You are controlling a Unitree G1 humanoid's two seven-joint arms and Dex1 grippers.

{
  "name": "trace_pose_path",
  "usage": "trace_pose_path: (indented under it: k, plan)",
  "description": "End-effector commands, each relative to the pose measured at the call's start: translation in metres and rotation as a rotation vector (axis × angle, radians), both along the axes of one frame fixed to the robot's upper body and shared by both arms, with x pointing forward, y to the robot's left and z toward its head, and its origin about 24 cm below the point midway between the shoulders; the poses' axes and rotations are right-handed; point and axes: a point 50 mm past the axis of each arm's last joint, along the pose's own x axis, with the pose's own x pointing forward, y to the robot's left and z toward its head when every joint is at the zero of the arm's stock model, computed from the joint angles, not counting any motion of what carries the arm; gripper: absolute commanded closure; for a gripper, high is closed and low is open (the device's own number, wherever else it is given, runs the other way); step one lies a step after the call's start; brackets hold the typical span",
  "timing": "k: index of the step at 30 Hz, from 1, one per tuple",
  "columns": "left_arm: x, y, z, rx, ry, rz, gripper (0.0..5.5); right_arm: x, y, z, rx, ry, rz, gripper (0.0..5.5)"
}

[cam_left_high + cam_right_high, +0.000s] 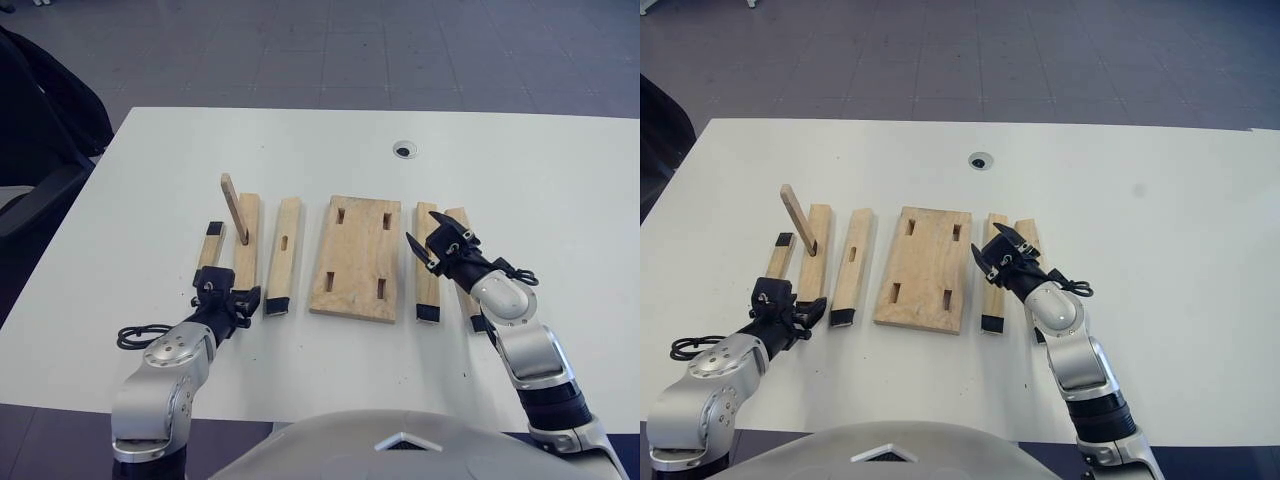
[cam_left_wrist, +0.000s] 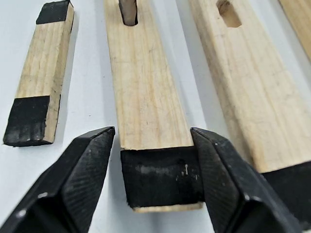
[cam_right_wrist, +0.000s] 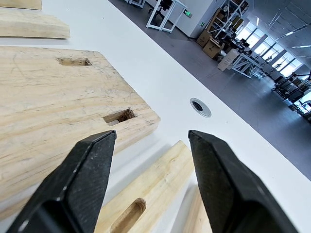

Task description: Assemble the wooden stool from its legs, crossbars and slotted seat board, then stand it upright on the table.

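The wooden parts are laid in a row across the white tabletop (image 1: 520,180), all lengthwise away from the robot. The slotted seat board (image 1: 355,257) lies flat in the middle of the row, its four slots facing up. At the far left a short crossbar (image 1: 210,245) with blackened ends is laid flat. Just beside it lies the first leg (image 1: 248,255), and a second crossbar (image 1: 234,208) is stuck in its slot, standing up and tilted. A second leg (image 1: 285,255) with an open slot is placed between that one and the seat board, apart from both.

The left gripper (image 2: 151,136) is set at the near, black-painted end of the first leg. Its jaws are spread to either side of that end; one pad is seen against the wood, while a narrow gap is left at the other.

To the right of the seat board lies a third leg (image 1: 427,270). The right gripper (image 1: 425,235) is held over its far part, the jaws spread wide with nothing between them. A fourth piece (image 1: 459,222) lies just beyond, its near part hidden by the right arm.

A round cable grommet (image 1: 404,150) is set into the tabletop behind the row. A dark chair (image 1: 40,150) is seen at the tabletop's left edge.
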Motion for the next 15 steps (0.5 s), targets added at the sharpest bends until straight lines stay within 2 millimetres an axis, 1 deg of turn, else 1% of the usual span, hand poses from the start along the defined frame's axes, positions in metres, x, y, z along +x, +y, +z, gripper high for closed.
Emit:
trace_pose_path:
  k: [1,4,6,8,9,11,12,13,15]
  plan:
    - [0.003,0.010,-0.005,0.052,-0.001,0.027,2.93,0.002,-0.001,0.003,-0.005,-0.001,-0.006,2.78]
    - [0.007,0.020,-0.009,0.087,-0.031,0.034,3.40,0.003,-0.001,0.003,-0.004,-0.003,-0.008,2.78]
    - [0.011,0.024,-0.010,0.102,-0.068,0.032,3.42,0.004,-0.001,0.003,-0.003,-0.004,-0.009,2.78]
    - [0.020,0.032,-0.006,0.096,-0.136,0.043,3.42,0.006,-0.002,0.005,0.065,0.016,-0.040,2.78]
    - [0.028,0.035,-0.001,0.086,-0.187,0.047,3.42,0.008,-0.002,0.007,0.114,0.028,-0.055,2.78]
    - [0.049,0.036,0.019,-0.001,-0.326,0.053,3.42,0.016,-0.005,0.014,0.262,0.073,-0.104,2.78]
    - [0.061,0.034,0.035,-0.091,-0.408,0.049,3.42,0.021,-0.007,0.017,0.354,0.125,-0.115,2.78]
    - [0.073,0.028,0.051,-0.214,-0.480,0.024,3.42,0.025,-0.008,0.019,0.468,0.206,-0.105,2.56]
    - [0.088,0.014,0.076,-0.431,-0.553,-0.069,3.42,0.028,-0.007,0.027,0.643,0.335,-0.046,2.26]
